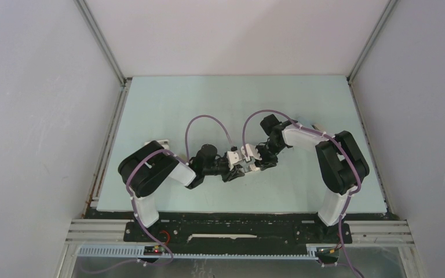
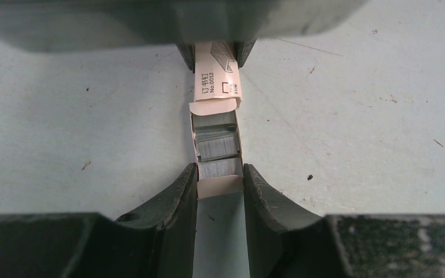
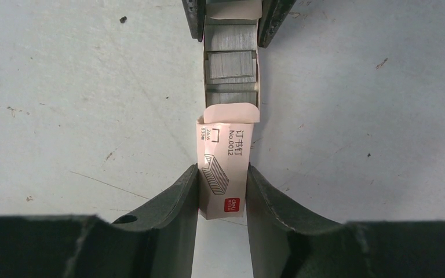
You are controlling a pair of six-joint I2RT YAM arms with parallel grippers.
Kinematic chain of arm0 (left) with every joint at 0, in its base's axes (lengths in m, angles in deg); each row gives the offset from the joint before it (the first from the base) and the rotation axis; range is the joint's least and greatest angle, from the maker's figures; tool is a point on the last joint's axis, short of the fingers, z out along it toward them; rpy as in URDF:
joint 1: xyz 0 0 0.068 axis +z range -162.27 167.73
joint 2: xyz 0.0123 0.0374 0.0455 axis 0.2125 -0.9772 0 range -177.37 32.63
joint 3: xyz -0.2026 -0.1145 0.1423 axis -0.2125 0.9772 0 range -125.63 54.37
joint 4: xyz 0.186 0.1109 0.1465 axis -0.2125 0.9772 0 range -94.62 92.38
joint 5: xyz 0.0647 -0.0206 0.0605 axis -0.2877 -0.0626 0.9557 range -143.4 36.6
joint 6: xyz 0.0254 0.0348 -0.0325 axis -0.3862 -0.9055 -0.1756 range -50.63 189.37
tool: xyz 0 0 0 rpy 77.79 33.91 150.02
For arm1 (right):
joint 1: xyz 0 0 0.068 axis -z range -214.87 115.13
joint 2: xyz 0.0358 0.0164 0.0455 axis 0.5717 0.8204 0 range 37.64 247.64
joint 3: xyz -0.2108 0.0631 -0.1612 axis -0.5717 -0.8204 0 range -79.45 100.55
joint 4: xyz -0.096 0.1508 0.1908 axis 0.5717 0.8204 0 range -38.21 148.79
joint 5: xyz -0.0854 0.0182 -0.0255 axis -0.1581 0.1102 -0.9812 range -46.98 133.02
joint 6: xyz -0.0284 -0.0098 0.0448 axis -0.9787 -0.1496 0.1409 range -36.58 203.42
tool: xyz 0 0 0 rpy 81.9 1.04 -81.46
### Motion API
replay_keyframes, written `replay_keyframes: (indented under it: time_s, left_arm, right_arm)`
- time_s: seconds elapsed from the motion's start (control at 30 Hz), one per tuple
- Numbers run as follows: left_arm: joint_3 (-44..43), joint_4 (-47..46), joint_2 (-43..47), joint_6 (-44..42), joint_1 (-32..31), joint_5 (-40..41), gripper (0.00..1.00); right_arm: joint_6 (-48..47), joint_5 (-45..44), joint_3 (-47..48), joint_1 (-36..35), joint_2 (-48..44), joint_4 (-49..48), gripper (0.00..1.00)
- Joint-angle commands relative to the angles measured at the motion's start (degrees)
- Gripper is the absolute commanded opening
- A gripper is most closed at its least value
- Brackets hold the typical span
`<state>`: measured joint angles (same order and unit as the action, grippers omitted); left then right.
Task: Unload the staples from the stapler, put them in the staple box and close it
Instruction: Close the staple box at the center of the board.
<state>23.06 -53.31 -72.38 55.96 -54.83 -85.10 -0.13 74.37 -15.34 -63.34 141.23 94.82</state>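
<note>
A small white printed staple box hangs between my two grippers at the table's middle (image 1: pixel 244 156). My left gripper (image 2: pixel 220 175) is shut on the end of its inner tray (image 2: pixel 220 186). My right gripper (image 3: pixel 222 174) is shut on the printed outer sleeve (image 3: pixel 223 162). The tray is slid partway out of the sleeve, and the staples (image 2: pixel 216 146) lie bare in it as silvery-grey blocks. From the right wrist the staples (image 3: pixel 230 65) show beyond the sleeve, with the left gripper's fingers (image 3: pixel 193 17) on either side of the tray's far end. No stapler shows in any view.
The pale green table mat (image 1: pixel 168 110) lies inside a white-walled enclosure with aluminium posts (image 1: pixel 101 40) at the back corners. Both arms bend inward over the near half of the mat, their purple cables (image 1: pixel 200 121) looping above. A black rail (image 1: pixel 237 229) runs along the near edge.
</note>
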Motion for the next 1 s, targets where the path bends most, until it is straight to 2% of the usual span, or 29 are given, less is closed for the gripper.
replay_keyframes:
  time_s: [0.0, 0.97]
  left_arm:
    - [-1.8, -1.6, -1.0, 3.8, -0.1, 6.5, 0.33]
    - [2.2, -9.8, -1.3, 9.2, -4.7, 6.6, 0.32]
  right_arm:
    - [-0.5, -1.2, 0.0, -3.2, -1.0, 2.1, 0.42]
    - [17.5, -4.8, 0.0, -4.8, 0.4, -6.6, 0.41]
